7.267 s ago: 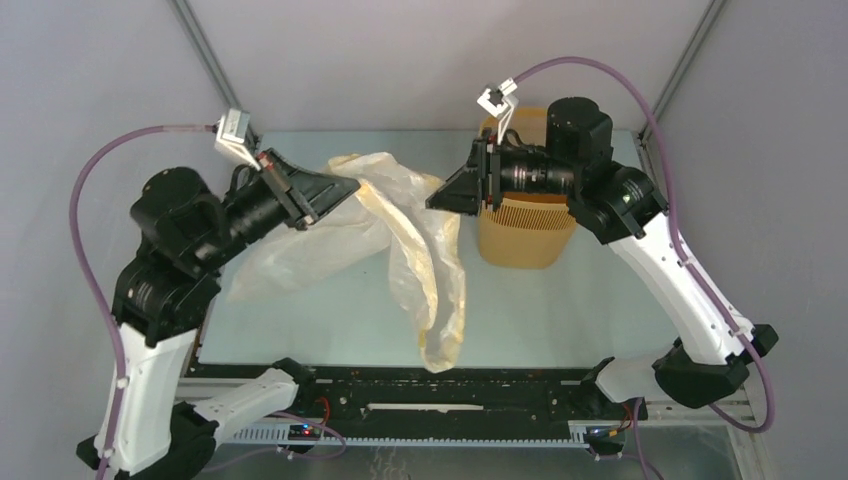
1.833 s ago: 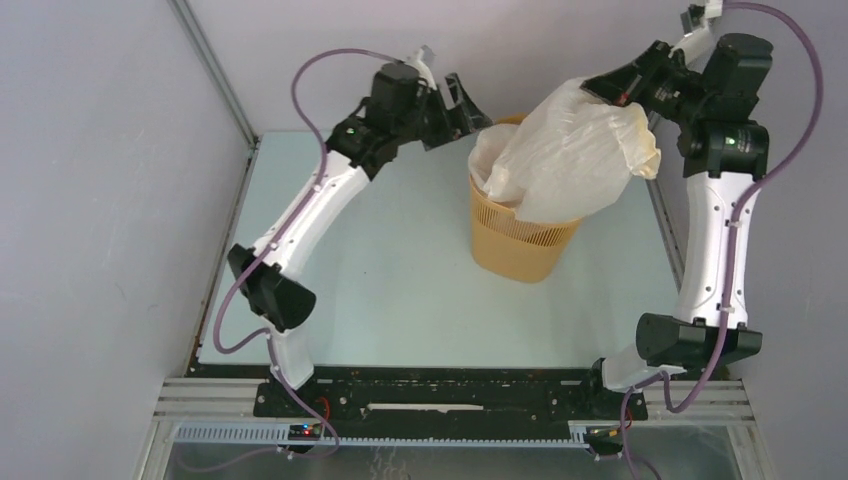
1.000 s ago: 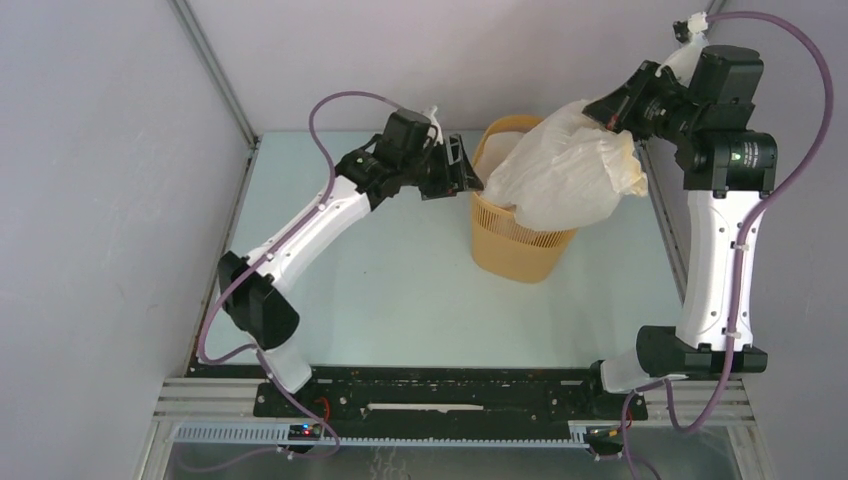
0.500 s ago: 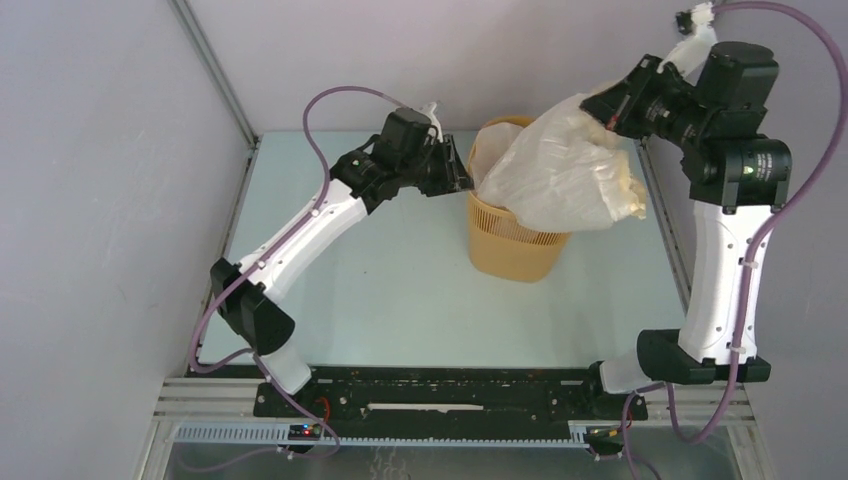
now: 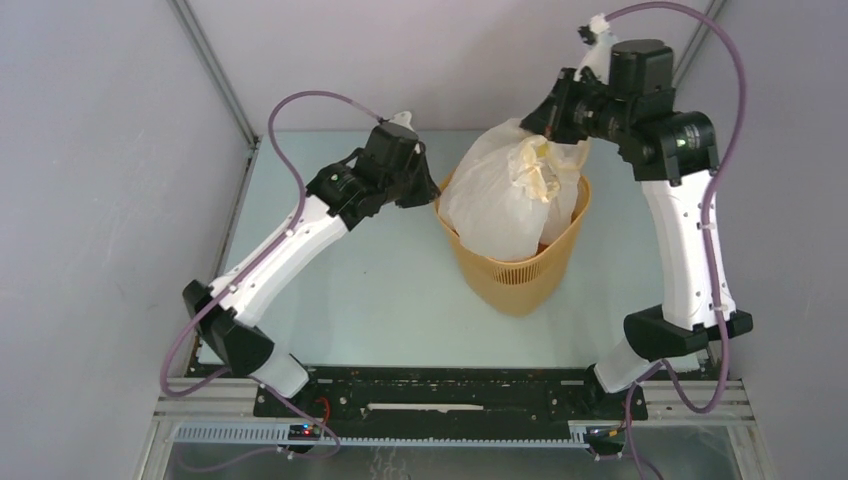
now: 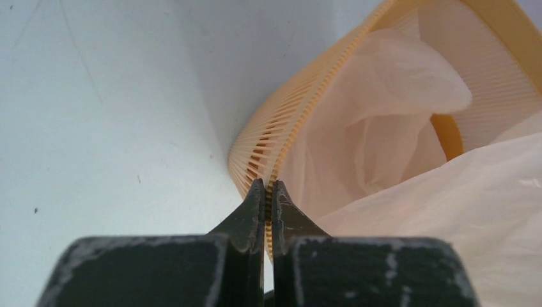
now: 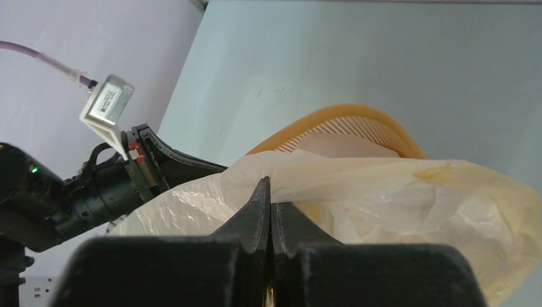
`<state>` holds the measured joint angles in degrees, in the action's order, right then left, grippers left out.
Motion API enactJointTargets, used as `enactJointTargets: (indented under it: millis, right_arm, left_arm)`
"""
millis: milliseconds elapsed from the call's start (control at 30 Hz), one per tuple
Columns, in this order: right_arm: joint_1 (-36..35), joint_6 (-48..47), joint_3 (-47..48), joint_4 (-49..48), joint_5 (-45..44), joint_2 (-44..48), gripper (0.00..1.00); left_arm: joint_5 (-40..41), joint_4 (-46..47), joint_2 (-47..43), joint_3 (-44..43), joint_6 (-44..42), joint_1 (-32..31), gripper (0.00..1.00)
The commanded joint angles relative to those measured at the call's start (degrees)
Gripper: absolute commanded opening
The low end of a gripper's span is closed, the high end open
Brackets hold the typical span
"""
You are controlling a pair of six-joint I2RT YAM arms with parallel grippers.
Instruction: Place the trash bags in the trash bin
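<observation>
- Trash bags are being held bunched in the closed right fingers, hanging just below them. They are now over the mouth of the trash bin rather than off to its side, as half a second ago.
- The bin's rim is being pinched between the closed left fingers, and the bin is being shifted across the worktop.
- The bags' lower part is being fed inside, so only the release is judged outstanding.
- No brand, label or legible writing is being shown.
</observation>
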<state>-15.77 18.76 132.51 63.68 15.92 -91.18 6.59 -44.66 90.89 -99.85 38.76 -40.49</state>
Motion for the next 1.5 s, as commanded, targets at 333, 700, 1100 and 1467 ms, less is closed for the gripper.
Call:
enactJointTargets:
  millis: [333, 700, 1100, 1467]
  right_arm:
    - [-8.44, -2.27, 7.70, 2.32, -5.01, -7.73, 0.00]
    - [-13.31, -2.13, 1.88, -0.02, -7.92, -3.79, 0.00]
    - [-16.86, -3.78, -0.15, 1.41, -11.18, -6.99, 0.00]
    - [-16.84, 1.97, 5.72, 2.84, -11.67, -4.31, 0.08]
  left_arm:
    - [16.34, -1.50, -12.47, 3.61, 9.01, -0.46, 0.00]
    - [11.58, 1.19, -14.89, 9.01, 11.93, -0.46, 0.00]
    - [2.62, 4.64, -26.43, 10.99, 5.54, 2.62, 0.68]
    - [-10.98, 12.43, -16.41, -5.40, 1.84, -9.59, 1.00]
